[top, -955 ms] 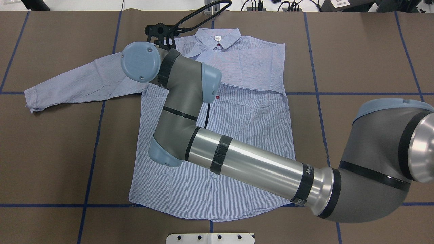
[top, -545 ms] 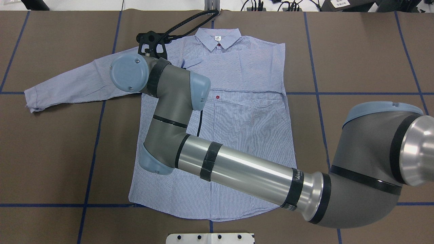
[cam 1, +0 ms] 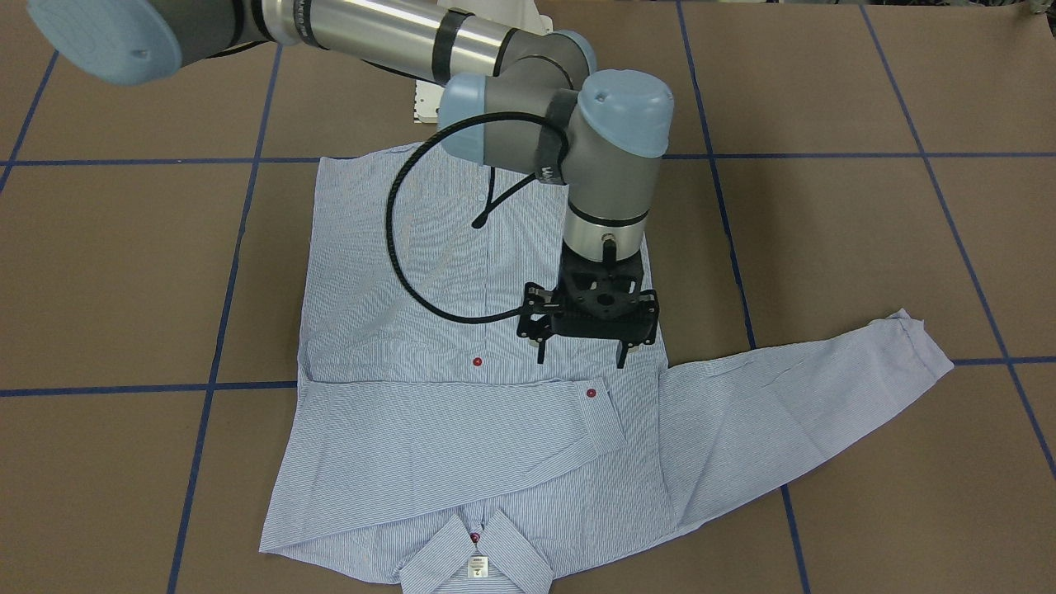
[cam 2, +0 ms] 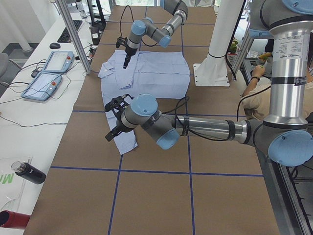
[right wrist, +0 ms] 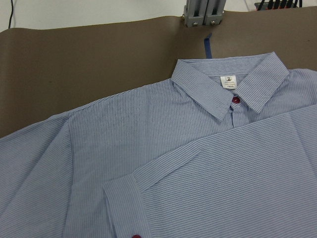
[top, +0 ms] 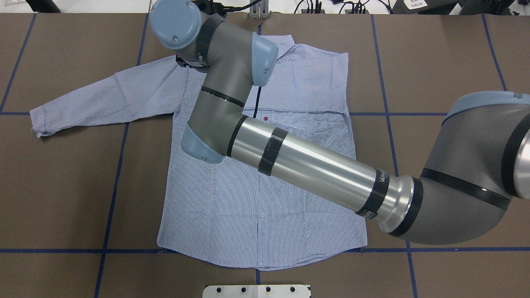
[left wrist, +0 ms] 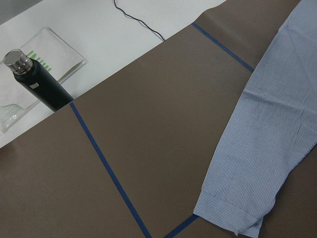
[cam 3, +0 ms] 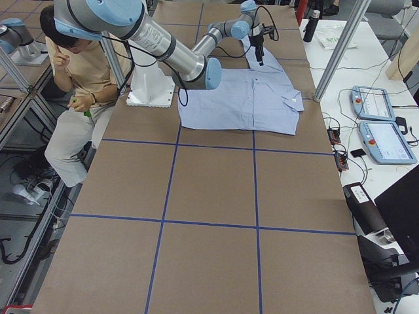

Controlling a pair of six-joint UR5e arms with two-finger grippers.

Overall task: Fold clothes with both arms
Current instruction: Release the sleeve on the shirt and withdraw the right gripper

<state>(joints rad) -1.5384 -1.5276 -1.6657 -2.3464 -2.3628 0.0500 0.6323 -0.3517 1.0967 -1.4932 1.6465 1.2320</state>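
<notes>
The striped shirt (top: 290,198) lies flat, front up, collar (cam 1: 478,561) at the table's far side. One sleeve (cam 1: 462,437) is folded across the chest. The other sleeve (top: 103,99) stretches out flat; its cuff shows in the left wrist view (left wrist: 233,218). My right gripper (cam 1: 582,360) hangs open and empty, fingers down, well above the shirt beside the folded cuff (cam 1: 598,412). In the overhead view its wrist (top: 174,20) hides it. My left gripper (cam 2: 111,133) shows only in the exterior left view, raised near the outstretched cuff; I cannot tell if it is open.
A dark bottle (left wrist: 37,82) and a clear plastic bag (left wrist: 44,54) lie on the white bench beyond the brown mat. Teach pendants (cam 2: 49,68) sit along that bench. A person (cam 3: 78,72) sits beside the white pedestal (cam 3: 154,85). Blue tape lines cross the mat.
My right arm's wrist has risen and swung toward the table's far edge, so it now hides the gripper in the overhead view. The shirt has not moved.
</notes>
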